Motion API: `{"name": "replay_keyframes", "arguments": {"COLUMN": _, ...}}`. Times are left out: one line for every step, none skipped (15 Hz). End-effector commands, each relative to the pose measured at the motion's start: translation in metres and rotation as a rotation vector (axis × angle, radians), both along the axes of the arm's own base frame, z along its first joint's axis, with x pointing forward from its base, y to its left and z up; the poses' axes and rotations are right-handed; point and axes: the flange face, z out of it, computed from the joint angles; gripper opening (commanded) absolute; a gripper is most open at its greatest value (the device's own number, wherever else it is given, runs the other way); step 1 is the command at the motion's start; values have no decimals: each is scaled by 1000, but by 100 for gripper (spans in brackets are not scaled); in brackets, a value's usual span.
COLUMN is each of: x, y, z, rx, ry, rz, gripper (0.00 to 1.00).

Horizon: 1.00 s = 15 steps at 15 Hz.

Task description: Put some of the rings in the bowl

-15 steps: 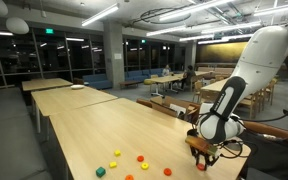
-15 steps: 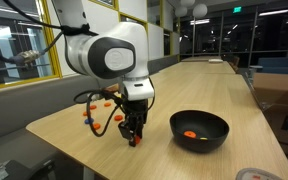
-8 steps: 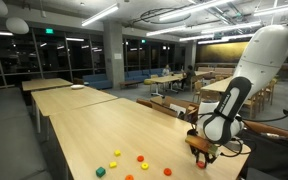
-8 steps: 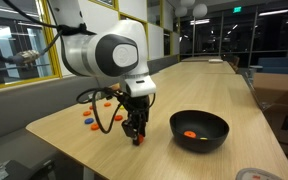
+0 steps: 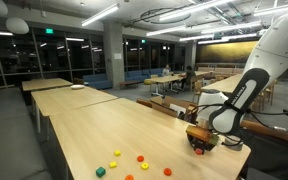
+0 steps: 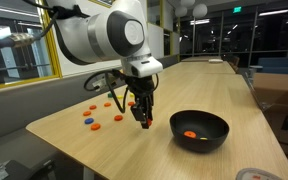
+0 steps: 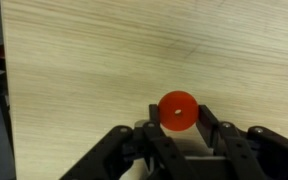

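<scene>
End effector (image 6: 144, 121) has lifted; wrist view shows clamped ring (image 7: 177, 110).

White arm (image 6: 102, 35), black hand (image 6: 144, 121), perhaps dark cables (image 6: 114, 97)

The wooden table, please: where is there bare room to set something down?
Bare: the light wooden tabletop beyond the round black bowl, and the strip between bowl and near edge. Crowded: around the scattered small orange and blue plastic pieces.
</scene>
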Motion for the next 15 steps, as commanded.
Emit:
{"name": "replay_keyframes", "arguments": {"x": -6, "y": -20, "z": 34, "rx": -55, "ry": -10, "rz": -14, "gripper": 22}}
{"name": "replay_keyframes", "arguments": {"x": -8, "y": -25, "z": 40, "rx": -65, "ry": -8, "rz": -12, "gripper": 22}}
{"name": "replay_keyframes", "arguments": {"x": -9, "y": -32, "z": 45, "rx": -73, "ry": -6, "rz": -9, "gripper": 22}}
{"name": "replay_keyframes", "arguments": {"x": -10, "y": -38, "z": 50, "rx": -82, "ry": -8, "rz": -10, "gripper": 22}}
{"name": "replay_keyframes", "arguments": {"x": -11, "y": -44, "z": 55, "rx": -91, "ry": -10, "rz": -15, "gripper": 22}}
{"name": "replay_keyframes", "arguments": {"x": -10, "y": -51, "z": 60, "rx": -105, "ry": -13, "rz": -17, "gripper": 22}}
{"name": "replay_keyframes", "arguments": {"x": -9, "y": -58, "z": 64, "rx": -120, "ry": -14, "rz": -25, "gripper": 22}}
{"name": "replay_keyframes", "arguments": {"x": -7, "y": -64, "z": 67, "rx": -139, "ry": -11, "rz": -34, "gripper": 21}}
{"name": "replay_keyframes", "arguments": {"x": -5, "y": -71, "z": 69, "rx": -158, "ry": -6, "rz": -40, "gripper": 21}}
{"name": "replay_keyframes", "arguments": {"x": -2, "y": -79, "z": 70, "rx": -173, "ry": -1, "rz": -43, "gripper": 21}}
{"name": "replay_keyframes", "arguments": {"x": 3, "y": -88, "z": 69, "rx": -181, "ry": 7, "rz": -37, "gripper": 21}}
{"name": "replay_keyframes", "arguments": {"x": 8, "y": -97, "z": 67, "rx": -179, "ry": 14, "rz": -27, "gripper": 21}}
{"name": "replay_keyframes", "arguments": {"x": 13, "y": -104, "z": 64, "rx": -177, "ry": 18, "rz": -20, "gripper": 21}}
{"name": "replay_keyframes", "arguments": {"x": 19, "y": -111, "z": 61, "rx": -169, "ry": 16, "rz": -4, "gripper": 21}}
{"name": "replay_keyframes", "arguments": {"x": 27, "y": -118, "z": 56, "rx": -162, "ry": 18, "rz": 19, "gripper": 21}}
